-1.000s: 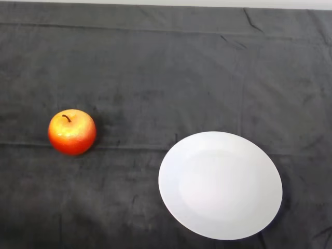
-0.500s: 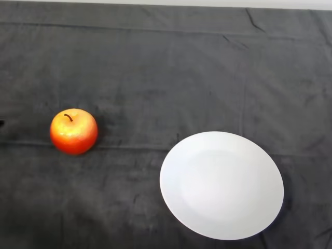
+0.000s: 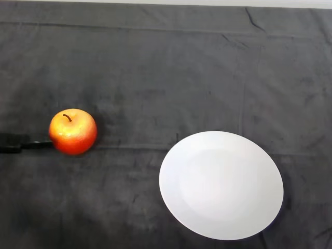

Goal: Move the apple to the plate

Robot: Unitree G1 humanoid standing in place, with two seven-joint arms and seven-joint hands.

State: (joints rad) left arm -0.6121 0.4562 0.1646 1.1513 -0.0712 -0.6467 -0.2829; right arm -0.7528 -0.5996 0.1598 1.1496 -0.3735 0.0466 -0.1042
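A red and yellow apple [image 3: 72, 131] with a dark stem stands upright on the dark cloth at the left. A white round plate [image 3: 221, 184] lies empty at the lower right, well apart from the apple. My left hand [image 3: 13, 143] shows only as a black sliver coming in from the left edge. One straight finger [image 3: 36, 144] stretches to the right and reaches the apple's lower left side. The rest of the hand is out of the view.
The dark cloth [image 3: 166, 78] covers the whole table, with a few creases and a seam near the far edge. A pale strip of the table's far edge [image 3: 166, 2] shows along the top.
My left hand has come in from the left edge and now reaches the apple's left side. The apple and the plate have barely shifted.
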